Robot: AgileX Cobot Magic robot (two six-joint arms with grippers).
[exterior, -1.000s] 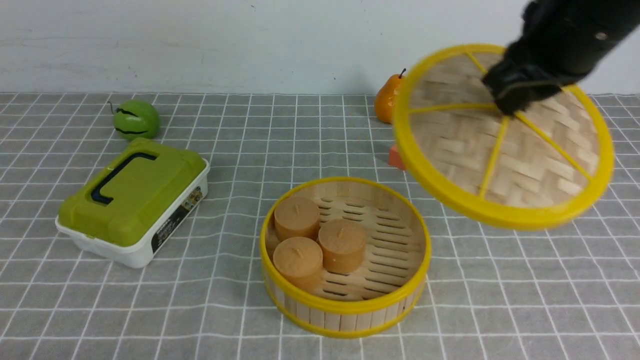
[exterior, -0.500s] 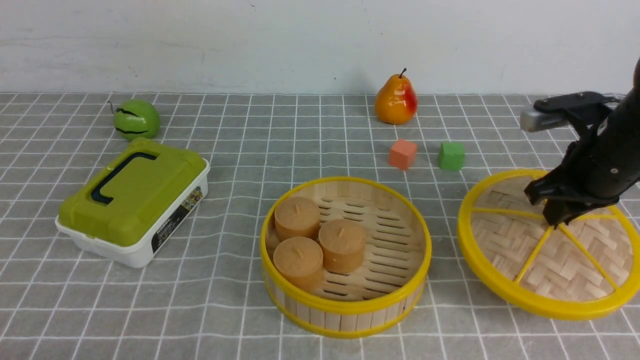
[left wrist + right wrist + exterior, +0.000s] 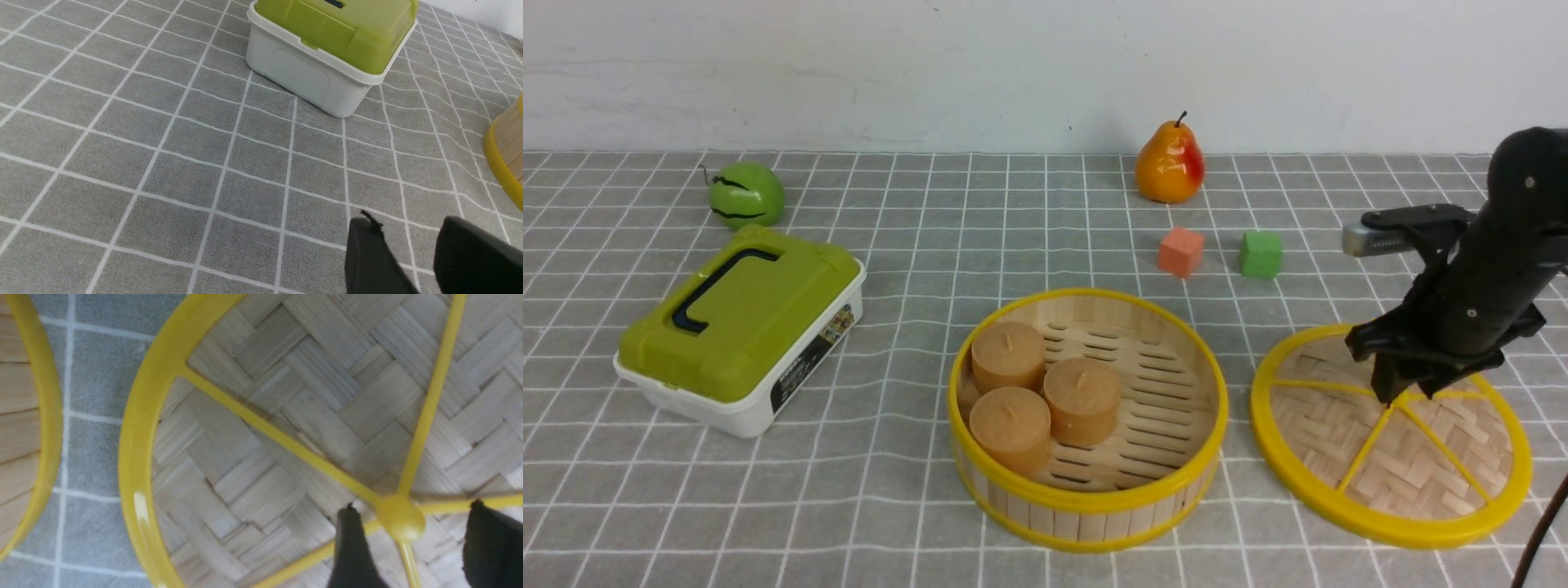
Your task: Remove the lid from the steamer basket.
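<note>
lid: lies flat on the grey checked cloth at the right, just beside the steamer basket without touching it; off the basket, so the task looks done.
lid, handling: judged light and stiff; the woven bamboo should give a little, the yellow plastic rim and spokes look smooth and probably slippery; not fragile.
lid, hold: best taken at the hub knob where the spokes meet, or pinched at the rim.
steamer basket: near centre, uncovered, three brown round cakes in its left half.
right arm: comes in from the right, bent steeply down over the lid's middle.
right gripper: points down at the hub; fingers parted, one on each side of the knob with a gap on both sides; grips nothing.
left gripper: low over bare cloth near the white box; fingers apart, nothing between.
</note>
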